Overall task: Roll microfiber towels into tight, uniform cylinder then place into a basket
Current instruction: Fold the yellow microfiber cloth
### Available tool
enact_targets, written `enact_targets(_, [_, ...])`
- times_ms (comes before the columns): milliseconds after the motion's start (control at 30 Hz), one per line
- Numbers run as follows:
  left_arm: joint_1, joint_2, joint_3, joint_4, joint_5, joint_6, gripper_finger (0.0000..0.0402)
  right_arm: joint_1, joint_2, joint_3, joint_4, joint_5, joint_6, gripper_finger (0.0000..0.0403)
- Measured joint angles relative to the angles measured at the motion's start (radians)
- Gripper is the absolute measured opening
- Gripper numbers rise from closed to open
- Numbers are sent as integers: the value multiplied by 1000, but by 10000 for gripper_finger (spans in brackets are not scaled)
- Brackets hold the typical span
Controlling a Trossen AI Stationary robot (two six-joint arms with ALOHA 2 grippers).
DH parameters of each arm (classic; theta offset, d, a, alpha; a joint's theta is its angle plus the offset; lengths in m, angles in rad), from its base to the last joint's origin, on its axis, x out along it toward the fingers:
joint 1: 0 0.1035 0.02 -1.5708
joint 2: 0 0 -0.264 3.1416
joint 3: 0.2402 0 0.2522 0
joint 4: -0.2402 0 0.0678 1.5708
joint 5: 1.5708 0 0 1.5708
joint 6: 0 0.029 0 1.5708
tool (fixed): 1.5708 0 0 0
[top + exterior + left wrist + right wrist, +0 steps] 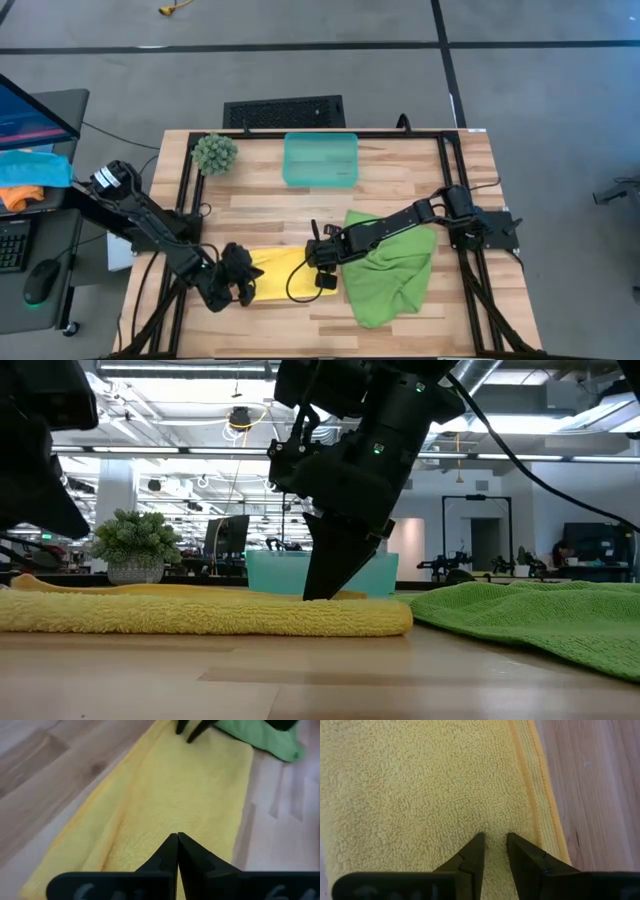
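Fingers (479, 851) of the right gripper (494, 840) sit narrowly parted, tips pressing the flat yellow towel (285, 275) mid-bench, left gripper (177, 837) pinched shut over its other end, green towel (392, 268) crumpled just beside, teal basket (320, 160) and fuzzy plant (214, 153) farther back, no readable labels.

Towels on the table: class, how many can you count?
2. The yellow towel lies flat near the front edge; the green towel lies rumpled to its right. None seems hidden.
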Motion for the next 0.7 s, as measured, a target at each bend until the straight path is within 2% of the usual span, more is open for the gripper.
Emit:
enact_targets(100, [3, 0, -1, -1, 6, 0, 0, 0, 0, 0, 1, 1, 0, 108])
enact_targets(333, [48, 73, -1, -7, 93, -27, 0, 0, 0, 0, 2, 0, 0, 108])
enact_targets(700, [72, 114, 0, -38, 78, -60, 0, 0, 0, 0, 2, 0, 0, 108])
